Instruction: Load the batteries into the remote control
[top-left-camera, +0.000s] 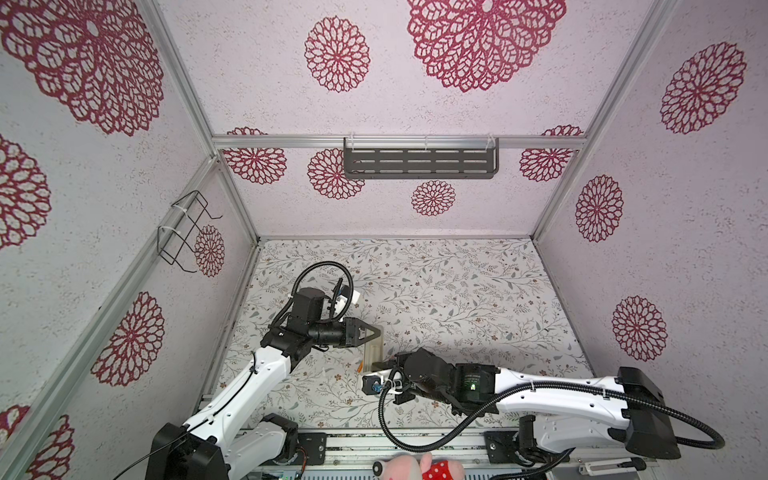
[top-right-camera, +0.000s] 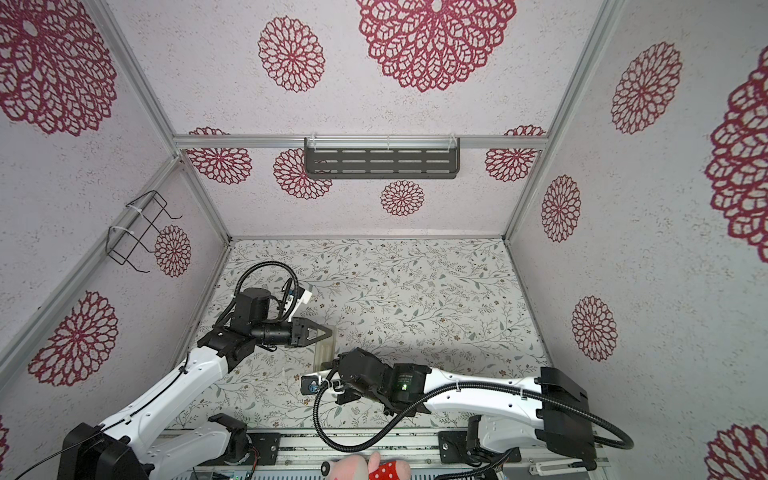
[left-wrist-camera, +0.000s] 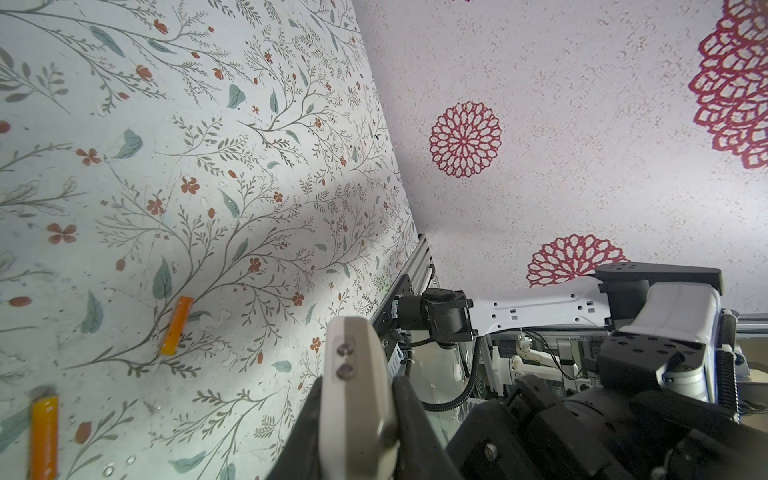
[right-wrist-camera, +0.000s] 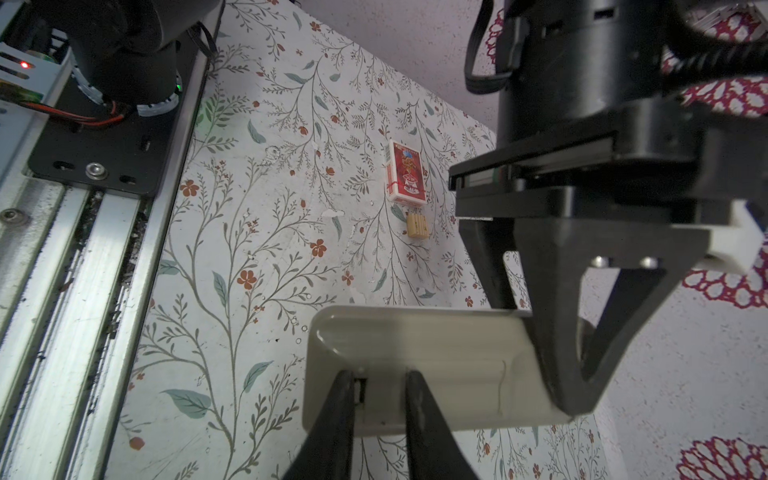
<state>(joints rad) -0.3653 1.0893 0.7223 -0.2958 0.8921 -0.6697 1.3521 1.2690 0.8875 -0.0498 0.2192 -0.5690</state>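
**Remote clamped at one end; batteries loose on table**

Left gripper (top-left-camera: 376, 332) is closed on one end of the slim beige-grey plastic remote control (right-wrist-camera: 436, 353), plain back showing. Right gripper (right-wrist-camera: 380, 382) stands at the other end, jaws narrow, tips against the casing edge; whether they pinch it cannot be told. Two small orange cylindrical batteries (left-wrist-camera: 176, 326) (left-wrist-camera: 43, 436) lie apart on the floral-patterned table (left-wrist-camera: 249, 124).
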